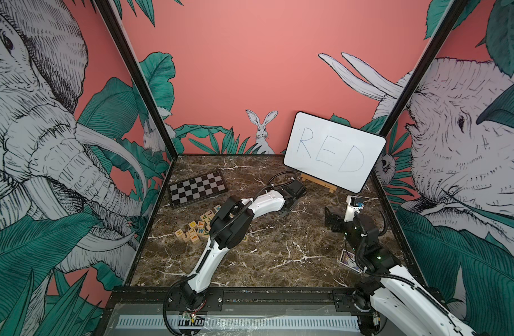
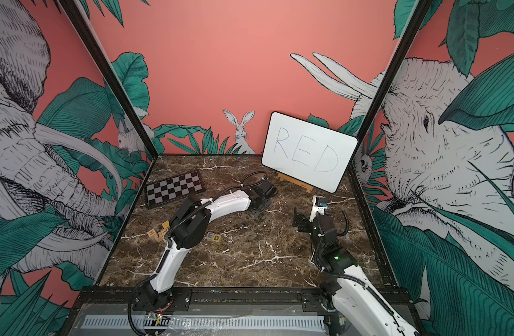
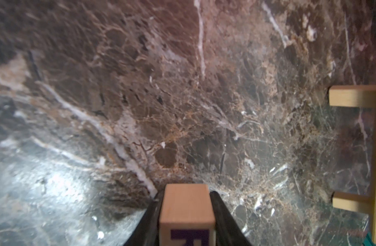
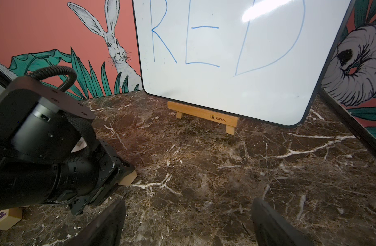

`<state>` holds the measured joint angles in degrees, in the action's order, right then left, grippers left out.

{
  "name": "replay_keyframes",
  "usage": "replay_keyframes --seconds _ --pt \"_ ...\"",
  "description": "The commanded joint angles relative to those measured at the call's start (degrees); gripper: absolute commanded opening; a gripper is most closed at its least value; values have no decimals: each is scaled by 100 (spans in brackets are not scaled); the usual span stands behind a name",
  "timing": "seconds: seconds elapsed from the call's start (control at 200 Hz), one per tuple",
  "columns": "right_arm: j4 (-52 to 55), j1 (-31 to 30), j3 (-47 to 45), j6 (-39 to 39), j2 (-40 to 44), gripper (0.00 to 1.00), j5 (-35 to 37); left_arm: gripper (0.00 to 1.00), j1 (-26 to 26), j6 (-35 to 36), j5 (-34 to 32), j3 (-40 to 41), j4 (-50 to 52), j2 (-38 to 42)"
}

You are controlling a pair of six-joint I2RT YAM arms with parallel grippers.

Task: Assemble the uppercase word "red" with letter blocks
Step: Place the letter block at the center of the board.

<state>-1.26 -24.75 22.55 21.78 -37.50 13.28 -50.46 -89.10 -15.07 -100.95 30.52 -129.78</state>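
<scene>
The left gripper is clamped on a pale wooden cube with a dark purple print — its black fingers press two opposite faces. The cube has equal edges, hence no long axis. Its printed face is turned toward the wrist camera and cropped, so the letter cannot be read. The cube sits low over the brown marble tabletop, just in front of the wooden easel carrying the white board handwritten RED; contact with the marble cannot be told. The bluish-green E cube and the green D cube lie side by side well away from that board, near other lettered wooden cubes. The right gripper faces the board — jaws wide apart, nothing between them.
</scene>
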Motion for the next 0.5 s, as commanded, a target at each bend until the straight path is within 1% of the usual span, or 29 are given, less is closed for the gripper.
replay_keyframes --seconds 0.0,0.17,0.495 --pt "-104 -28 -82 63 23 91 44 39 -34 -282 -277 -70 239 -65" --pt "-101 -27 -89 55 21 92 35 41 -34 -379 -330 -88 348 -92" --pt "-106 -21 -86 46 23 92 14 45 -34 -340 -303 -80 279 -66"
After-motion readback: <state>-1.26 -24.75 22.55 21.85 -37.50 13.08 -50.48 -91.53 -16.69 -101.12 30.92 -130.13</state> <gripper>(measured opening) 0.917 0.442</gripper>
